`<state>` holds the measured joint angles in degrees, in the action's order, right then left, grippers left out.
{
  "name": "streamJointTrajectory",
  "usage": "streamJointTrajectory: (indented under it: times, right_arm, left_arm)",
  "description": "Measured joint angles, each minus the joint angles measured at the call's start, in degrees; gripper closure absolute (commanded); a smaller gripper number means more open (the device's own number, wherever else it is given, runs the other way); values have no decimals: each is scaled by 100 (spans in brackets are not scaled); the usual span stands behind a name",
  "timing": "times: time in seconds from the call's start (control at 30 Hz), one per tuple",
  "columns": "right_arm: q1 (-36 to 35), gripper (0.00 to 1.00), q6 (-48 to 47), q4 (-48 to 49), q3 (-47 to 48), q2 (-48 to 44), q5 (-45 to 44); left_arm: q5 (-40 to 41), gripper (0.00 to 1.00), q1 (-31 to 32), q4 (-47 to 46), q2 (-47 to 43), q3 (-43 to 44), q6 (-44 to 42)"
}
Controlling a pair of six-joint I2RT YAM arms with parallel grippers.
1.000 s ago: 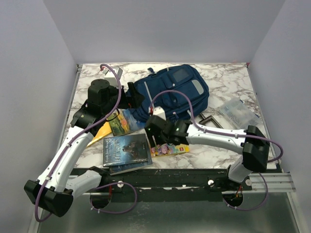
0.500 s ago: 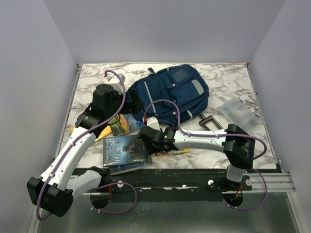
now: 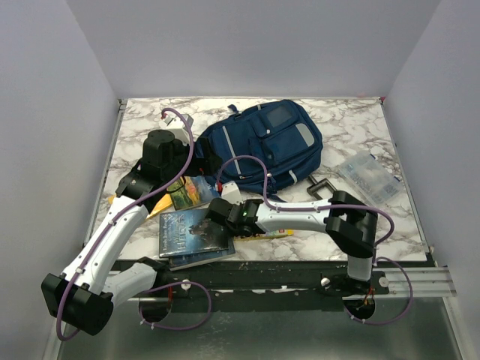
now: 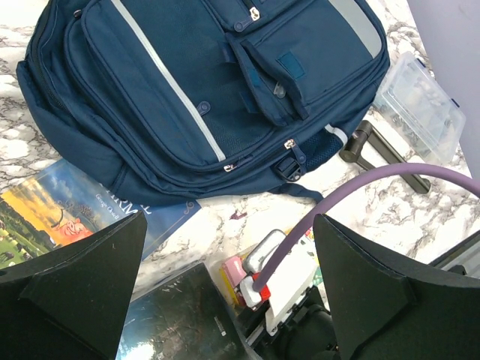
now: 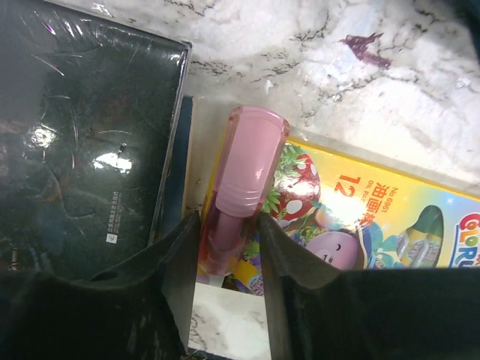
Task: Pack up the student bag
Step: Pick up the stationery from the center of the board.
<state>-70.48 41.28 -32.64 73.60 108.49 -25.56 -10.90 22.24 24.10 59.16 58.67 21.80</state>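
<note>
White arm links [image 3: 112, 232], black joints [image 3: 352, 225], purple cables [image 4: 390, 170], black wedge-shaped fingers [image 4: 67, 285]

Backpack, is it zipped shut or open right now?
Shut, as far as shown: the backpack lies front up, its front pockets zipped closed. The main opening cannot be seen clearly.

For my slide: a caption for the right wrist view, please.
Right gripper pinches a pink tube atop a yellow crayon box.

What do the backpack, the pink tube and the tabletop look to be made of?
The backpack looks like matte woven fabric, with seams and zippers. The pink tube seems glossy, slightly translucent plastic, with bright highlights. The tabletop is smooth and marble-patterned; real stone or printed laminate cannot be told.
</note>
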Motion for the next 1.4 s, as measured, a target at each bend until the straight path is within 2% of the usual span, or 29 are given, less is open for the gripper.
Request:
streamJointTrajectory:
  times: [0.1, 0.27, 0.47, 0.57, 0.73, 0.93, 1.07, 1.2, 1.4]
  right_arm:
    - [-13, 71, -37, 17, 15, 28, -179]
    - [-35, 90, -297, 284, -245, -109, -446]
    - [-24, 99, -1182, 588, -979, -968, -667]
    - [76, 99, -1729, 809, -1342, -1786, -627]
    - [308, 99, -2424, 1204, -1668, -3171, -407]
    - [422, 99, -2909, 1349, -1679, -3884, -308]
    - [422, 99, -3112, 1311, -1679, -3923, -240]
    - [422, 99, -3241, 1281, -1679, -3930, -170]
    - [422, 99, -3392, 1261, -1679, -3950, -59]
  left_arm:
    - [-2, 6, 0, 0, 0, 0, 0]
    - [-17, 5, -2, 0, 0, 0, 0]
    - [-251, 3, -105, -44, 28, -4, 57]
    - [-772, 6, -328, -264, 136, -59, 240]
    - [-2461, 10, -603, -1040, 704, -295, 828]
    - [-4170, 16, -538, -2052, 1473, -579, 1788]
    - [-4721, 23, -361, -2371, 1628, -599, 2083]
    - [-5071, 46, -146, -2573, 1709, -599, 2199]
    - [-5276, 48, -63, -2664, 1952, -599, 2319]
